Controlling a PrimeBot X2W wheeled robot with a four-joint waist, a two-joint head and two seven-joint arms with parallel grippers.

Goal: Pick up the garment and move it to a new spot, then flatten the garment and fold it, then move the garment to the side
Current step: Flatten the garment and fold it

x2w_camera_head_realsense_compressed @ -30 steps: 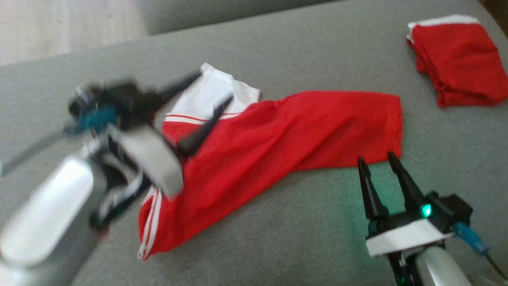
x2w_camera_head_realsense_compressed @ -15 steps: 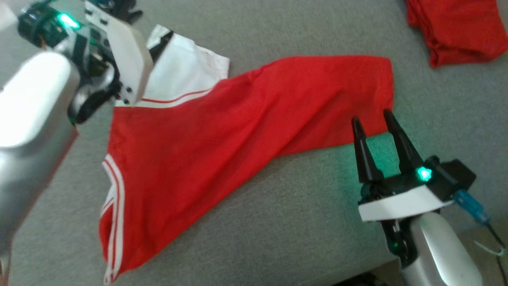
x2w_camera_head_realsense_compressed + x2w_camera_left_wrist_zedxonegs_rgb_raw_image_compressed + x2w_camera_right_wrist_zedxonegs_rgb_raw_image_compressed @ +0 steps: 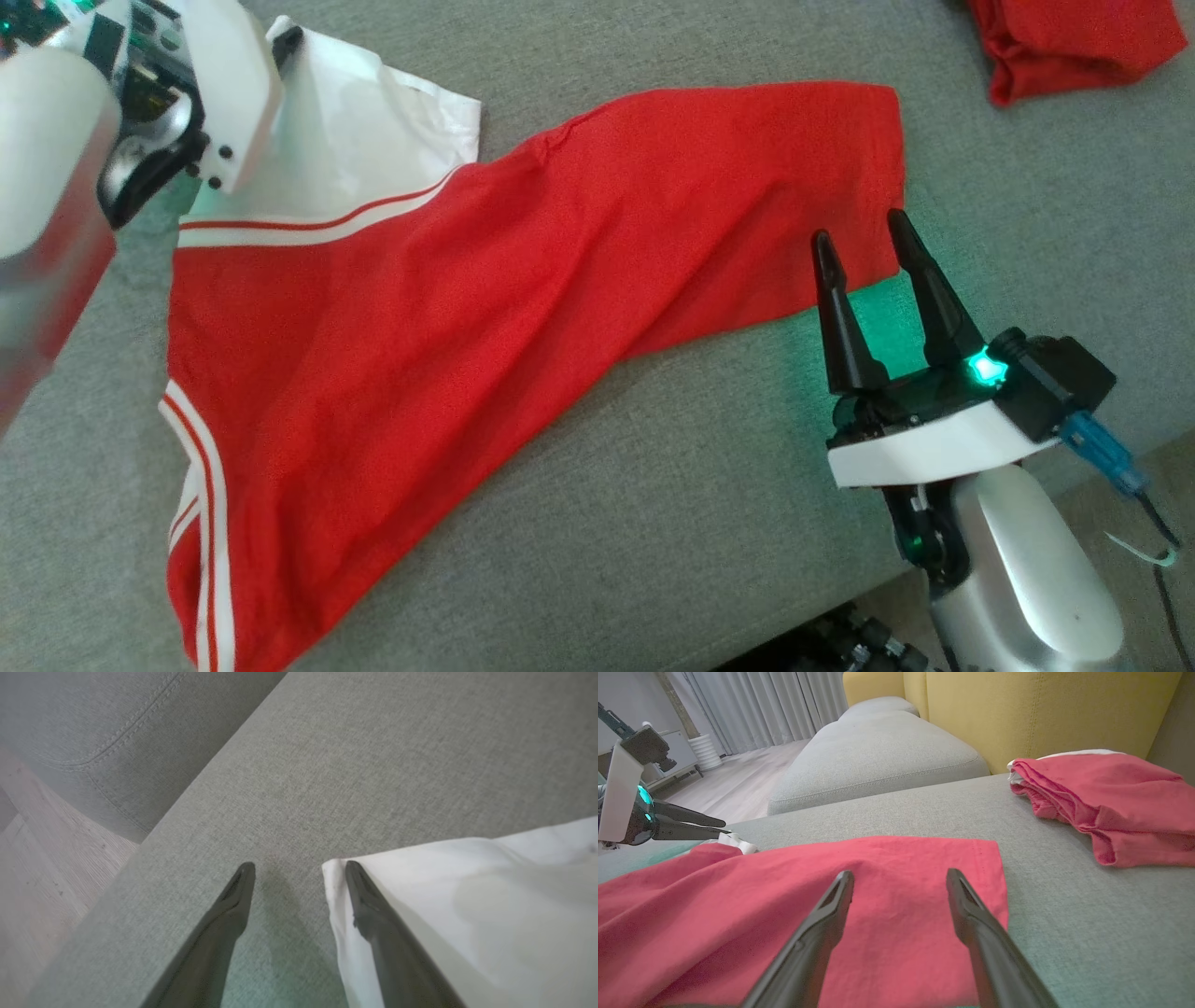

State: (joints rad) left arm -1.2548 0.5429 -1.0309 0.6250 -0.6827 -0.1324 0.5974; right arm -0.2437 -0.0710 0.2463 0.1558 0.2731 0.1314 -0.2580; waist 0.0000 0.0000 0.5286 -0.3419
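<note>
**Both grippers open over a red garment spread on the sofa**

The left gripper sits at 10 o'clock in the head view, over the white end of the garment. Its fingers stand wide apart and grip nothing. In the left wrist view one finger lies over the corner of the white panel and the other over bare grey sofa, with the cloth's edge between them. Whether the finger touches the cloth I cannot tell. Pale wooden floor shows at 9 o'clock in that view.

The garment lies unfolded on the sofa seat and runs from 7 o'clock, where white stripes edge it, up to 1 o'clock, where a straight red hem ends it. The white panel is at 11 o'clock. Soft creases cross the red cloth, so it is not fully flat.

The right gripper stands at 4 o'clock, with a green light glowing on its body. Its fingers are spread open and empty. Their tips point toward 12 o'clock, at the lower corner of the red hem. In the right wrist view they are above the red cloth near that corner.

A second red garment, folded, lies well apart at 1 o'clock, beside the yellow backrest.
</note>
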